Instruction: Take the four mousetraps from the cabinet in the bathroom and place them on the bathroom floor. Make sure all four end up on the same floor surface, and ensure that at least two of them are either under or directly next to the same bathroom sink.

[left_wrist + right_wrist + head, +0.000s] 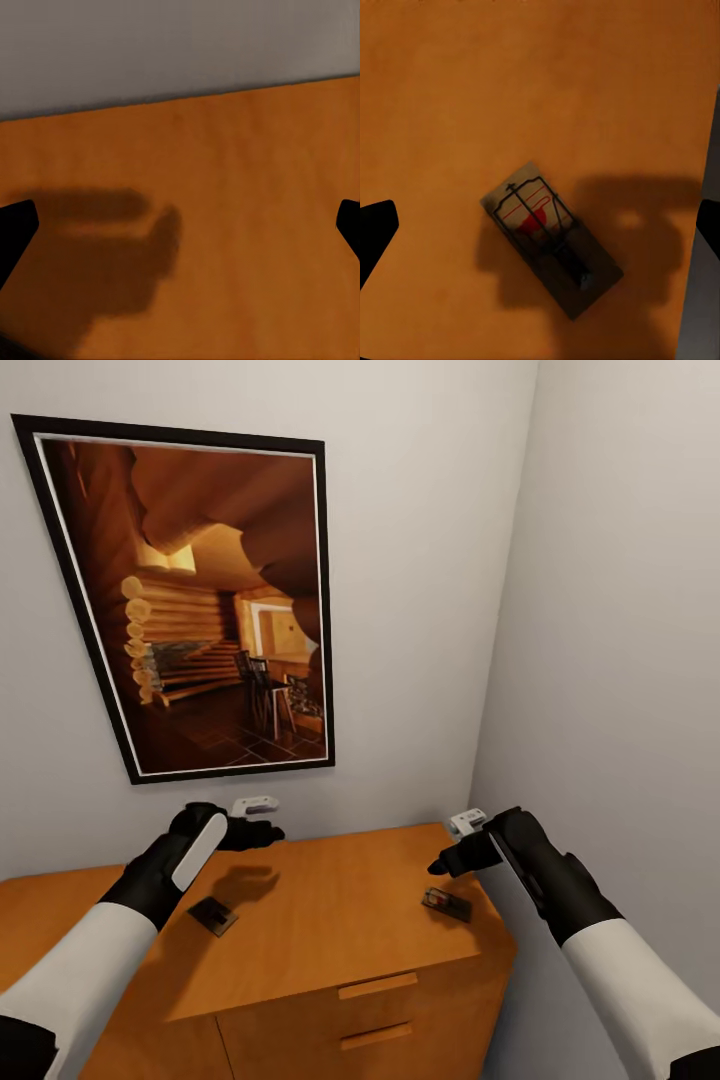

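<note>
Two mousetraps lie on the top of the orange-brown cabinet. One mousetrap sits beside my left forearm, nearer me than the left gripper. That gripper hovers open over bare wood near the back wall, its fingertips far apart. The other mousetrap lies near the cabinet's right end, just below my right gripper. In the right wrist view this mousetrap shows its dark wire and red mark between the spread fingertips. The right gripper is open and above it, not touching.
A large framed picture of a log-cabin interior hangs on the wall behind the cabinet. A side wall closes the corner right of the cabinet. Two drawer fronts with slim handles face me below the top.
</note>
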You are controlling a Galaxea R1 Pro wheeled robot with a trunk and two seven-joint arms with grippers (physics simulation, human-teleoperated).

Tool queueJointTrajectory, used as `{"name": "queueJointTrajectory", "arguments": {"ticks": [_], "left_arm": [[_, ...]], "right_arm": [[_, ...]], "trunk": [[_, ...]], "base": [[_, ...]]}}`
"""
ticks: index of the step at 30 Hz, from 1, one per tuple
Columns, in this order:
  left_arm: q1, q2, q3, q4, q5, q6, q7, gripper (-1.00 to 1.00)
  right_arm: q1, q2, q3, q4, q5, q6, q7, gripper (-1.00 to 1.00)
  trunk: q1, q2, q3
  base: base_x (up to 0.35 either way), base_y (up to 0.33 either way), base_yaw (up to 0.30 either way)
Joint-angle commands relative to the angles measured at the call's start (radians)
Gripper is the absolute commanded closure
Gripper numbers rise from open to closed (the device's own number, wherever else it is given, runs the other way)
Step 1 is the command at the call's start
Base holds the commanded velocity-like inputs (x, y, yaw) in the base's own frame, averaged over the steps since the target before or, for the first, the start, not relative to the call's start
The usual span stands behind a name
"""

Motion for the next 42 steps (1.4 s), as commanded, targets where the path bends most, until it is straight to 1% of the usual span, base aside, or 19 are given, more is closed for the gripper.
{"name": "queueJointTrajectory", "arguments": {"ticks": [1,6,22,31,34,42], "left_arm": [[-0.001,-0.001,-0.005,0.004,0.010,0.000,0.010,-1.00],[-0.001,-0.010,-0.009,0.019,0.009,-0.005,0.010,-1.00],[-0.001,-0.012,-0.011,0.023,0.007,-0.005,0.006,-1.00],[-0.001,-0.013,-0.011,0.023,0.006,-0.007,-0.035,-1.00],[-0.001,-0.013,-0.013,0.023,0.005,-0.008,-0.038,-1.00],[-0.001,-0.013,-0.014,0.022,0.003,-0.008,-0.041,-1.00]], "right_arm": [[-0.001,-0.001,0.002,-0.001,0.010,0.002,0.009,-1.00],[-0.001,0.004,0.002,-0.001,0.011,0.002,0.006,-1.00],[-0.001,0.008,0.000,0.000,0.007,0.002,0.000,-1.00],[-0.001,0.008,-0.002,0.000,0.007,0.002,-0.002,-1.00],[-0.001,0.009,-0.003,0.000,0.006,0.002,-0.001,-1.00],[-0.001,0.009,-0.022,0.001,0.006,0.002,-0.001,-1.00]], "trunk": [[0.000,-0.002,-0.002],[0.000,-0.002,-0.002],[0.000,-0.002,-0.002],[0.000,-0.002,-0.002],[0.000,-0.002,-0.002],[0.000,-0.002,-0.002]], "base": [[0.001,-0.004,0.000],[0.000,-0.001,0.000],[0.000,0.000,0.000],[0.000,0.000,0.000],[0.000,0.000,0.000],[0.000,0.000,0.000]]}}
